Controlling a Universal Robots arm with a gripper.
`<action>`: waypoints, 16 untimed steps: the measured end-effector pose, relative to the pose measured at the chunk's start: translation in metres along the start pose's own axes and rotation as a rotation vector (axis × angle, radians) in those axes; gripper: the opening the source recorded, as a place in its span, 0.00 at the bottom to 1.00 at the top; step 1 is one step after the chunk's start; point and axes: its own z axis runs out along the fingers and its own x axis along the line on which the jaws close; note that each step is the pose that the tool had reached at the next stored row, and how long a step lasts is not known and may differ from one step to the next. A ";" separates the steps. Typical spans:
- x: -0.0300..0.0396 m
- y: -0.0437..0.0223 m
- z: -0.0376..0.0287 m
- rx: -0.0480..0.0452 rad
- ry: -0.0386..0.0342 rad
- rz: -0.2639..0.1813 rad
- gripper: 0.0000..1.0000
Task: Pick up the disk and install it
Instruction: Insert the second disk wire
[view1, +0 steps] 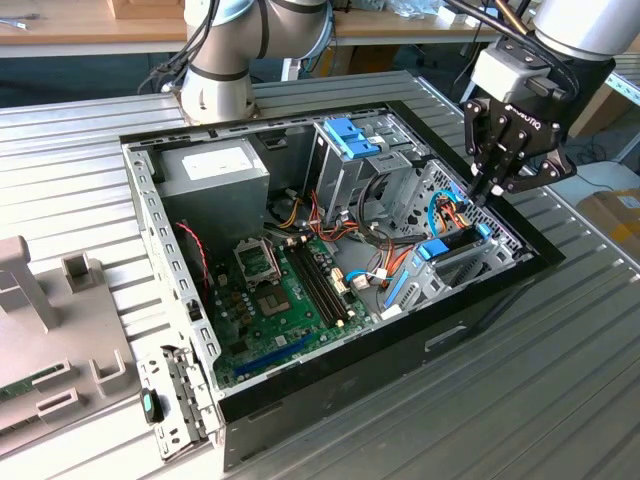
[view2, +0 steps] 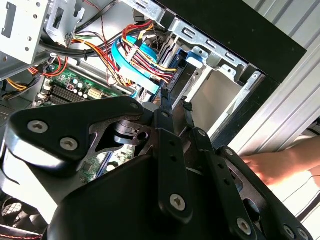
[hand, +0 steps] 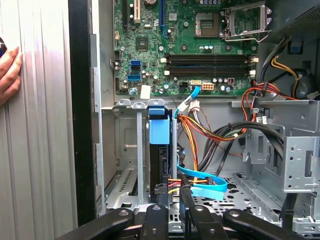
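The disk (view1: 455, 243) stands on edge in the drive bay at the case's corner on the exterior view's right, its light-blue rail end (view1: 432, 250) sticking out. In the first wrist view the disk (hand: 160, 155) is a dark slab under a blue tab, held between metal bay walls. It also appears in the second wrist view as the disk (view2: 179, 80) beside bundled cables. My gripper (view1: 487, 192) hangs right over it, fingers drawn close together with nothing between them. In both wrist views the gripper (hand: 173, 192) (view2: 175, 107) sits at the disk's near end; contact cannot be told.
The open computer case (view1: 180, 300) holds a motherboard (view1: 280, 290), power supply (view1: 215, 165) and a drive cage with a blue latch (view1: 352, 138). Coloured cables and a blue ribbon cable (hand: 205, 182) crowd beside the bay. A person's hand (hand: 7, 70) rests on the table by the case.
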 end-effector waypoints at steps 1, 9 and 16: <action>-0.0001 0.0000 0.0000 0.0000 0.0000 0.000 0.24; -0.0004 0.0000 0.0005 0.0000 0.0000 0.000 0.24; -0.0038 0.0002 0.0018 0.0000 0.0001 0.000 0.24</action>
